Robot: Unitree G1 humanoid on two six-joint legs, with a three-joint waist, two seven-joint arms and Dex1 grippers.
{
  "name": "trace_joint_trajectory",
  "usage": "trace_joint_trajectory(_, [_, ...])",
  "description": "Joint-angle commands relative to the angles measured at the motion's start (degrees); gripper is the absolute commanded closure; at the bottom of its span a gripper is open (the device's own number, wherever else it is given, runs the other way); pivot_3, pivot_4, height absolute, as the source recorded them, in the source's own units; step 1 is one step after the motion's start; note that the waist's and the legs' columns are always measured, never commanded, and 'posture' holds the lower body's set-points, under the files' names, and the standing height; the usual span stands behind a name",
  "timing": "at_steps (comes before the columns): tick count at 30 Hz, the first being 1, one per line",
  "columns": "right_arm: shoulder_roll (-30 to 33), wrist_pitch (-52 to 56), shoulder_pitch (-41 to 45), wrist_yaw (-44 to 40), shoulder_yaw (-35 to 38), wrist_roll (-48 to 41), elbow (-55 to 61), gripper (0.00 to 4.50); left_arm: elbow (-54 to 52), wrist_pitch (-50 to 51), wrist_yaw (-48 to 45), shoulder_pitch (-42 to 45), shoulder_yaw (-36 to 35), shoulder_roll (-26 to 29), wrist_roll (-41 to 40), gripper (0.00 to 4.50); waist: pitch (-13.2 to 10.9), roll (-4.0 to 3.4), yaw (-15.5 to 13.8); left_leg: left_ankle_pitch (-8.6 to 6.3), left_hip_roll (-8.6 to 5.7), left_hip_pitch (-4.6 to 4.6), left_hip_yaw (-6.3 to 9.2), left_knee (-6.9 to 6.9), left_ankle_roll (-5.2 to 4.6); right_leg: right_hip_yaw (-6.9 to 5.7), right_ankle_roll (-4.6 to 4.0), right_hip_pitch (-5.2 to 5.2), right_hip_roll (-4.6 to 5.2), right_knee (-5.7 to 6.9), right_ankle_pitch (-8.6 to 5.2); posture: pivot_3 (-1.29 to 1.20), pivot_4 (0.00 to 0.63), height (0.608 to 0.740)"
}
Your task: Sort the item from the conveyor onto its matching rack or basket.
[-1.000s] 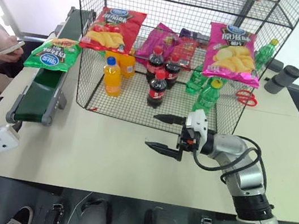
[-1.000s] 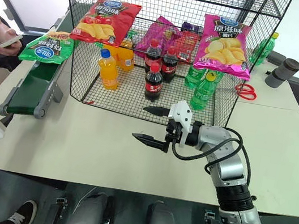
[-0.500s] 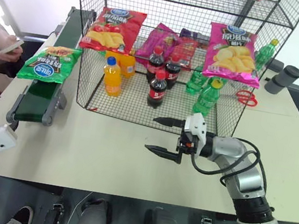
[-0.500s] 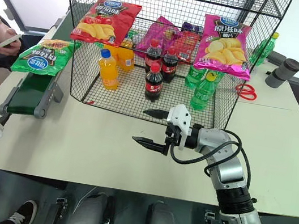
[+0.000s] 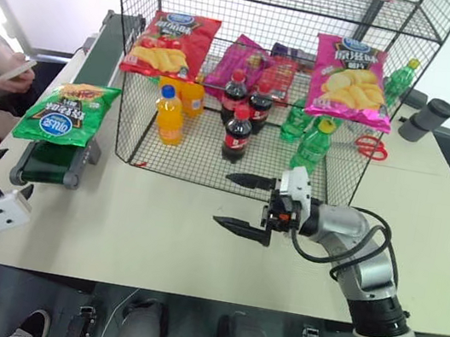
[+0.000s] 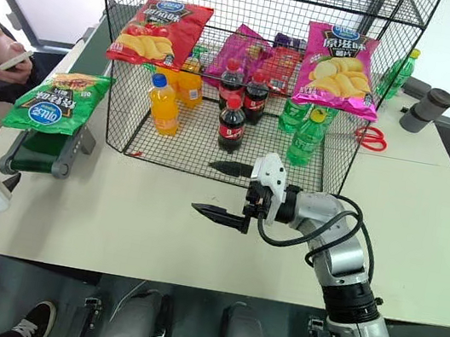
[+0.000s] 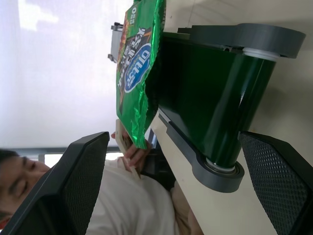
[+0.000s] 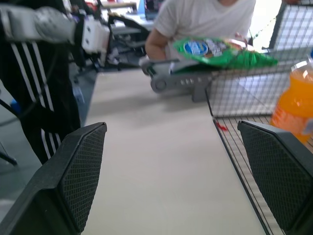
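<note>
The right end effector (image 5: pixel 239 200) points left with fingers spread; the left end effector (image 7: pixel 176 183) gapes too.

- The green crisps bag (image 7: pixel 139 68) on the conveyor (image 7: pixel 210 98) carries a blue oval logo with white lettering; the letters are too blurred to read for certain.
- The pink bag (image 6: pixel 338 70) on the rack (image 6: pixel 261 2) shows three white Chinese characters, apparently 原滋味, under a blue oval logo.
- The red bag (image 6: pixel 157 32) has a blue oval logo and white characters, unreadable.
</note>
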State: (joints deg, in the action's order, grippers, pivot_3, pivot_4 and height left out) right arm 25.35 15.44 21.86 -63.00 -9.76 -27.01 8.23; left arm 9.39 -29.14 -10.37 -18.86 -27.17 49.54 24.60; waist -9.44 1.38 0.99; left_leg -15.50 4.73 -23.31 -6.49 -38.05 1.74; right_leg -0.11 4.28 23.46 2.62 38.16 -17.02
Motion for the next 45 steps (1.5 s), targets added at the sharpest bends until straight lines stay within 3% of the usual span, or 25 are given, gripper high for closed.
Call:
trace_joint_trajectory(1, [-0.06,0.12,-0.2,0.17,1.7,-1.85,2.66,0.03,0.41,-0.36,1.3,0.5,0.12,1.41,0.4,0.0,0.0,0.0,-0.03,0.0,0.0,0.0,0.0,0.0,0.0,0.0,0.0,0.0,0.0,0.0,0.0,0.0,0.15,0.74])
trace_joint_trajectory(26, [-0.22,-2.15,-0.37,0.73,0.98,0.64,1.68,0.03,2.74,-1.68,2.61,2.74,3.91,2.93,0.11,0.0,0.0,0.0,-0.04,0.0,-0.01,0.0,-0.03,0.0,0.0,0.0,0.0,0.01,-0.05,0.02,0.0,0.0,0.15,0.74])
trace_joint_trajectory(29, [-0.03,-2.38,-0.34,0.48,0.84,1.04,1.59,0.0,2.69,-1.99,2.3,3.16,4.2,2.6,-0.66,0.91,0.0,0.0,-0.07,0.0,-0.01,0.0,-0.04,0.0,0.0,-0.01,0.0,0.01,-0.06,0.02,0.0,0.0,0.15,0.74])
trace_joint_trajectory(36, [-0.35,-2.97,-0.27,0.56,0.55,1.77,1.22,0.0,2.83,-2.6,2.32,3.62,4.75,3.01,-0.71,4.42,0.0,0.0,-0.1,0.0,-0.01,0.0,-0.05,0.0,0.0,0.0,0.0,0.01,-0.06,0.02,0.0,0.0,0.15,0.74])
trace_joint_trajectory(40, [-0.5,-2.78,-0.06,0.91,0.74,1.66,1.11,0.0,2.14,-3.78,1.85,3.08,3.66,2.79,-3.21,4.47,0.0,0.0,-0.06,0.0,-0.01,0.0,-0.05,0.0,0.0,0.0,0.0,0.01,-0.06,0.02,0.0,0.0,0.15,0.74])
trace_joint_trajectory(45, [-0.12,-3.08,-0.3,0.68,1.04,1.71,0.8,0.0,-1.59,-5.16,-3.61,2.93,-2.06,1.77,-18.48,4.47,0.01,0.02,-0.05,0.0,0.01,-0.01,-0.02,0.0,0.0,0.0,0.0,0.01,0.0,0.02,0.0,0.0,0.15,0.74])
